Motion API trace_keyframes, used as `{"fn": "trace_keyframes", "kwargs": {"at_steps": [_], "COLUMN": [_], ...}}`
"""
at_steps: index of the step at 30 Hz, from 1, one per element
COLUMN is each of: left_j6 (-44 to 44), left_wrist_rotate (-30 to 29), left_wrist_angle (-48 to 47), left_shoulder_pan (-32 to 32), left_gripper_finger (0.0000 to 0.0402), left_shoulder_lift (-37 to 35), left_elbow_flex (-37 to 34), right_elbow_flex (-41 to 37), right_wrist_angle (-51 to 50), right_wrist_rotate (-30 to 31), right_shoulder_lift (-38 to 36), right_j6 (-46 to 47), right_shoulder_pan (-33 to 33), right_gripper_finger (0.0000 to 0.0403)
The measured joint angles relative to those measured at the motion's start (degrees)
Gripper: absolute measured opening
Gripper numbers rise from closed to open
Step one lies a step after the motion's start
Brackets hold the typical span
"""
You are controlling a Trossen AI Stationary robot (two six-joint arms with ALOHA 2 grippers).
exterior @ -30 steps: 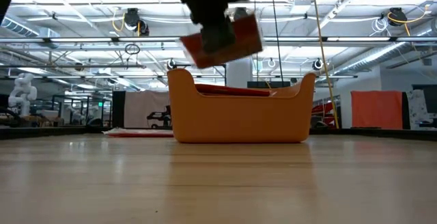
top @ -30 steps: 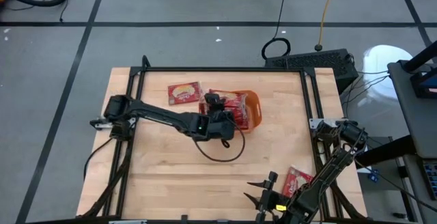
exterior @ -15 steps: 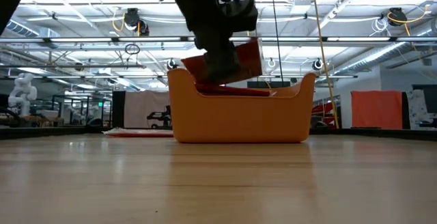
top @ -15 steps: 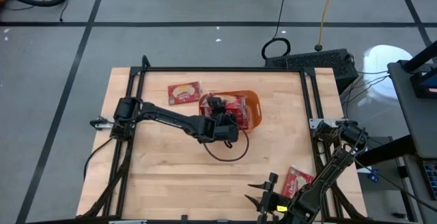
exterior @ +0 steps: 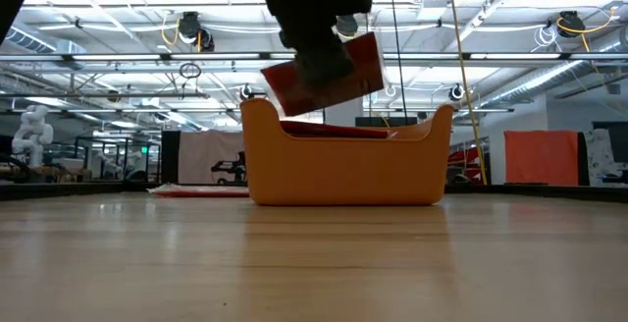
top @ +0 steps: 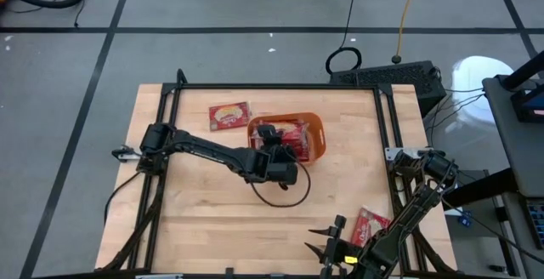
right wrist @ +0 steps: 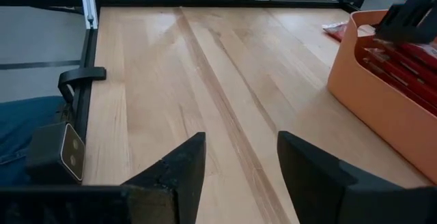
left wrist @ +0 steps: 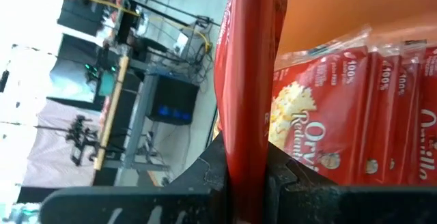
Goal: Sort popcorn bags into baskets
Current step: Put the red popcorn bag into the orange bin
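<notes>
My left gripper (top: pixel 270 136) is over the orange bin (top: pixel 316 134) and is shut on one red popcorn bag (exterior: pixel 339 75), held above the bin's rim (exterior: pixel 343 126). Several red bags (left wrist: pixel 341 115) lie packed side by side in the bin. One bag (top: pixel 229 116) lies flat on the table left of the bin. Another bag (top: pixel 371 224) lies near the table's near right corner, beside my right arm. My right gripper (right wrist: pixel 235 162) is open and empty there, well above the wood. My left gripper pinches the bag between its two fingers (left wrist: pixel 287 176), one on each flat face; the wrist view shows the bag edge-on (left wrist: pixel 249 80). The fingers come from above, pointing more sideways than down (exterior: pixel 319 57). The bag is clear of the bin, tilted, one end higher.
The bin (right wrist: pixel 382 101) stands at the far middle of the wooden table. A black frame (top: pixel 387 126) runs along the table's edges. A loop of black cable (top: pixel 280 190) hangs from the left arm over the table's middle. Bare wood (top: pixel 212 219) lies at the near left.
My left gripper has gone a little toward the table's near edge over the bin. It has dipped toward the bin's rim with the bag and come back up a little. It has stayed shut on the bag, which stays tilted and clear of the bin.
</notes>
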Motion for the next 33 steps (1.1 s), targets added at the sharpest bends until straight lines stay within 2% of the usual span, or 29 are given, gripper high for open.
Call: {"fn": "trace_keyframes", "kwargs": {"at_steps": [6, 10, 16, 23, 33], "left_j6": [-4.29, -4.63, -10.52, -11.70, -8.77], "left_wrist_rotate": [3.10, 3.69, 4.33, 8.75, 10.85], "left_wrist_angle": [-7.60, -9.51, -15.33, -15.65, -15.09], "left_shoulder_pan": [0.91, 1.13, 2.24, 2.52, 2.87], "left_gripper_finger": [0.0035, 0.0035, 0.0035, 0.0035, 0.0045], "left_shoulder_lift": [-0.02, -0.09, -0.07, -0.07, -0.07], "left_elbow_flex": [4.20, 4.03, 3.91, 3.89, 3.89], "right_elbow_flex": [0.00, 0.00, 0.02, 0.02, 0.02], "right_wrist_angle": [0.00, 0.00, 0.00, 0.00, 0.04], "right_wrist_rotate": [0.17, 0.26, 0.20, 0.17, 0.13], "right_shoulder_lift": [0.00, 0.00, 0.00, 0.00, 0.00], "right_j6": [-0.81, -0.72, -0.59, -0.79, -0.96], "right_shoulder_pan": [-0.08, -0.13, -0.13, -0.13, -0.13], "right_gripper_finger": [0.0173, 0.0173, 0.0173, 0.0173, 0.0173]}}
